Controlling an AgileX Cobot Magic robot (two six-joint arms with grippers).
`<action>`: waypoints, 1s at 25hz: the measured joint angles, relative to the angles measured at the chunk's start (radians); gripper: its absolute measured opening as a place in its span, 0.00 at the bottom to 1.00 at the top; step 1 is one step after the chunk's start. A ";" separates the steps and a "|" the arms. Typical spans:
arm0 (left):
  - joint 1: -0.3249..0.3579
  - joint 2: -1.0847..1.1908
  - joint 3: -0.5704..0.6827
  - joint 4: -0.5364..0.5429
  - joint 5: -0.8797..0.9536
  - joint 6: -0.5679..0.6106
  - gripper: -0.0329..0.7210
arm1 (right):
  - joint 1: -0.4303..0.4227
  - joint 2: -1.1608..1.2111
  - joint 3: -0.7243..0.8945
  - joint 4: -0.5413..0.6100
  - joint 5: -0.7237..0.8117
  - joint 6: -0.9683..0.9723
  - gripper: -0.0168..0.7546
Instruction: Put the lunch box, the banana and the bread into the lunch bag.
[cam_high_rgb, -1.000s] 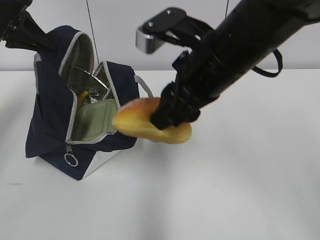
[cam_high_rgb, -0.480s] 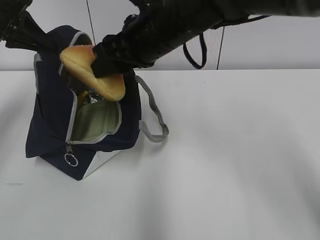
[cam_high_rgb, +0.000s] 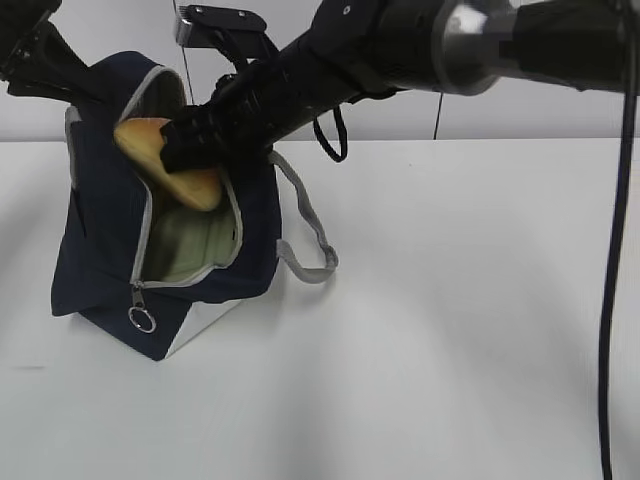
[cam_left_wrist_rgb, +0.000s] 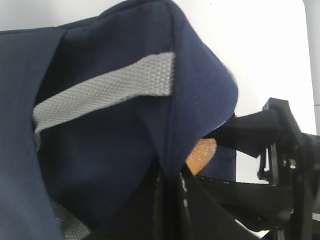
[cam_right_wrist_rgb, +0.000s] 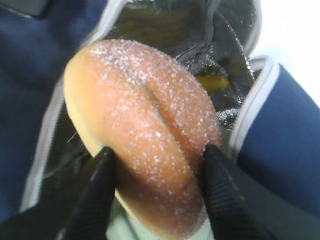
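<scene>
Right gripper (cam_right_wrist_rgb: 157, 165) part open, pads pressed to either side of the bread (cam_right_wrist_rgb: 145, 125), slit side up toward the wrist camera. Gripped, by the look of it, not dropped. Held tilted in the mouth of the bag (cam_high_rgb: 100, 240), lower end just inside the zipper rim, upper end above it, under the roll the silver lining and something green.

Further in: a patch of yellow deep against the lining, taken for the banana (cam_right_wrist_rgb: 212, 82), already packed. Below the roll, a flat sage-green face filling the lower part of the opening in the exterior view, probably the lid of the box (cam_high_rgb: 190, 245), also in. Cannot tell how either one sits.

Left gripper (cam_left_wrist_rgb: 167, 200) closed tight on a fold of the bag's navy fabric at the back top edge, lifting it so the mouth gapes.

Nothing else of the task out on the table (cam_high_rgb: 450, 350); only a grey handle trailing to the side.

So: two of three apparently done, the third at the threshold. Left to do: lower the bread past the rim, let go, draw clear without snagging the flap or handle.
</scene>
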 joint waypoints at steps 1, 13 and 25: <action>0.000 0.000 0.000 0.000 0.000 0.000 0.02 | 0.000 0.014 -0.014 0.002 -0.001 0.000 0.60; 0.000 0.000 0.000 0.000 0.000 0.002 0.02 | 0.014 0.035 -0.089 -0.138 0.091 0.003 0.81; 0.000 0.000 0.000 0.000 0.000 0.002 0.02 | 0.002 -0.001 -0.322 -0.421 0.524 0.243 0.78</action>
